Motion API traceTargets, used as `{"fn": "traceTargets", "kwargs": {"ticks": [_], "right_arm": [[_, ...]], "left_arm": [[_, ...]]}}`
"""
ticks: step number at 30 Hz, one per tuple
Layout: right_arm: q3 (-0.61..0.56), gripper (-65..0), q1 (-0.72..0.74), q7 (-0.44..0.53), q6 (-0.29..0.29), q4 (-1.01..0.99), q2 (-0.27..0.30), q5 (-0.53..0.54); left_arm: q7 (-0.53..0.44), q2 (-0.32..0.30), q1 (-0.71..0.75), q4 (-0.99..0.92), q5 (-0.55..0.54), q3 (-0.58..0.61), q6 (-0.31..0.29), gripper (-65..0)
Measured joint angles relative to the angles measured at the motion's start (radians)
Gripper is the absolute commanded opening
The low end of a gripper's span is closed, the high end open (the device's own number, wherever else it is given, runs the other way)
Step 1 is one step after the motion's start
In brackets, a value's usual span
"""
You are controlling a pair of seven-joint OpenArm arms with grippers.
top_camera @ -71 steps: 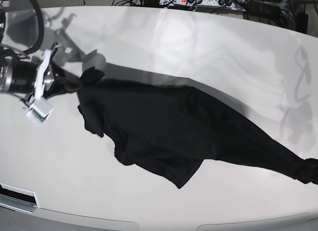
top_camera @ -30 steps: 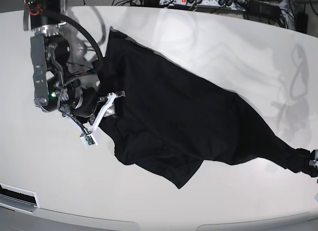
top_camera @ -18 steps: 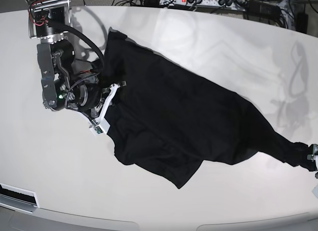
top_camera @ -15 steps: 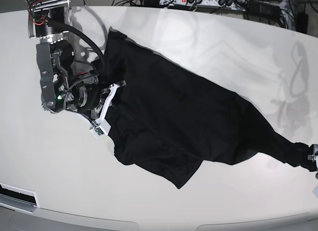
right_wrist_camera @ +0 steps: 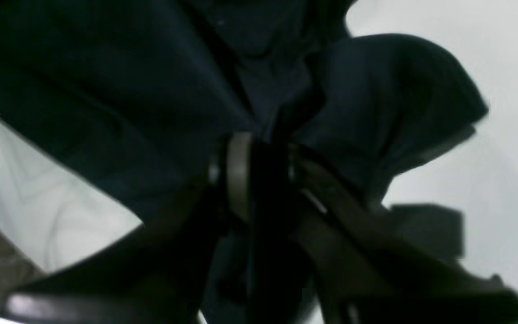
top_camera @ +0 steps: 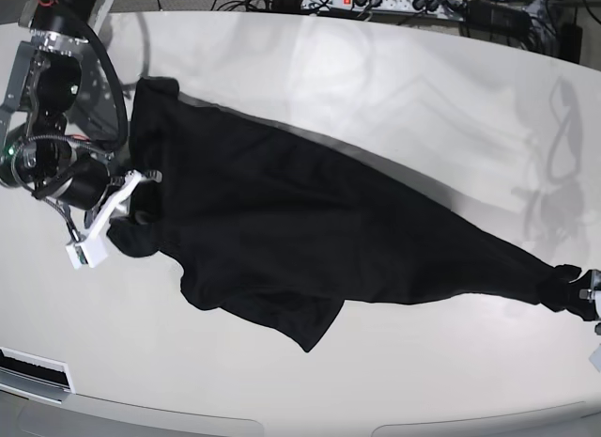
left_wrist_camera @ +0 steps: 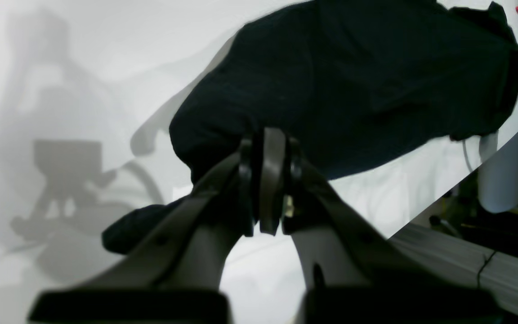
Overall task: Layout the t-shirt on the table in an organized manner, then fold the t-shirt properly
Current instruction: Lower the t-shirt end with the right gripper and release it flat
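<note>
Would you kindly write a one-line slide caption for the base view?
Both grippers, right and left, pinch opposite ends of the black t-shirt, stretched diagonally across the white table.

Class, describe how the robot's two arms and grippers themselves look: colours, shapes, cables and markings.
The right arm is black and silver metal with looping black cables and a white bracket near the wrist. The right gripper and the left gripper have dark curved fingers with pale grey pads. No markings are readable.
</note>
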Motion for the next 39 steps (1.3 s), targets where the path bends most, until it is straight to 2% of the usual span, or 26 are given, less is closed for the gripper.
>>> {"fn": "traceTargets", "kwargs": {"ticks": [2, 6, 9, 11, 12, 14, 16, 18, 21, 25, 27, 28, 30, 31, 35, 39], "right_arm": [[0.008, -65.0, -0.029, 0.007, 0.011, 0.000, -0.002, -0.021], [0.013, -65.0, -0.056, 0.059, 0.029, 0.000, -0.002, -0.082], [0.013, -65.0, -0.060, 0.060, -0.024, 0.000, -0.002, -0.095], [0.013, -65.0, -0.060, 0.056, -0.024, 0.000, -0.002, -0.070], [0.013, -62.8, -0.060, 0.057, -0.020, 0.000, -0.002, -0.048], [0.013, -48.0, -0.059, 0.066, -0.008, 0.000, -0.002, -0.018], [0.013, -37.3, -0.060, 0.094, -0.057, -0.002, -0.003, -0.035], [0.013, -36.1, -0.056, 0.140, -0.087, -0.030, -0.006, -0.080], [0.013, -36.1, -0.029, 0.141, -0.099, -0.112, -0.007, -0.110], [0.013, -36.3, 0.023, 0.143, -0.055, -0.257, -0.007, -0.068], [0.013, -39.4, 0.039, 0.143, -0.026, -0.306, -0.008, -0.054], [0.013, -45.1, 0.044, 0.143, -0.011, -0.323, -0.008, -0.055], [0.013, -61.8, 0.049, 0.143, 0.025, -0.330, -0.010, -0.060], [0.013, -65.0, 0.052, 0.142, 0.048, -0.330, -0.010, -0.060], [0.013, -65.0, 0.056, 0.138, 0.059, -0.328, 0.004, -0.037], [0.013, -65.0, 0.053, 0.071, 0.059, -0.285, 0.051, 0.037]], "left_arm": [[0.000, -0.001, 0.002, 0.000, 0.000, 0.000, 0.000, -65.0], [0.000, -0.001, 0.002, 0.000, 0.000, 0.000, 0.000, -65.0], [-0.001, -0.001, 0.002, 0.000, 0.000, 0.000, 0.000, -65.0], [0.000, -0.001, 0.002, 0.000, 0.000, 0.000, 0.000, -65.0], [0.000, -0.001, 0.002, 0.000, 0.000, 0.000, 0.000, -65.0], [0.000, -0.001, 0.003, 0.000, 0.000, 0.000, 0.000, -65.0], [0.000, -0.001, 0.005, 0.000, 0.000, 0.000, 0.000, -65.0], [0.000, -0.001, 0.008, 0.000, -0.001, 0.000, 0.000, -65.0], [0.003, -0.001, 0.008, 0.000, -0.013, 0.000, 0.000, -65.0], [0.003, 0.000, 0.008, 0.000, -0.016, 0.000, 0.000, -65.0], [0.004, -0.001, 0.008, 0.000, -0.016, 0.000, 0.000, -65.0], [0.004, -0.001, 0.008, 0.000, -0.016, 0.000, 0.000, -65.0], [0.004, -0.001, 0.008, 0.000, -0.016, 0.000, 0.000, -65.0], [0.004, -0.001, 0.008, 0.000, -0.015, 0.000, 0.000, -65.0], [0.004, -0.001, 0.008, 0.000, -0.015, 0.000, 0.000, -65.0], [0.004, -0.001, 0.008, 0.000, -0.015, 0.000, 0.000, -65.0]]}}
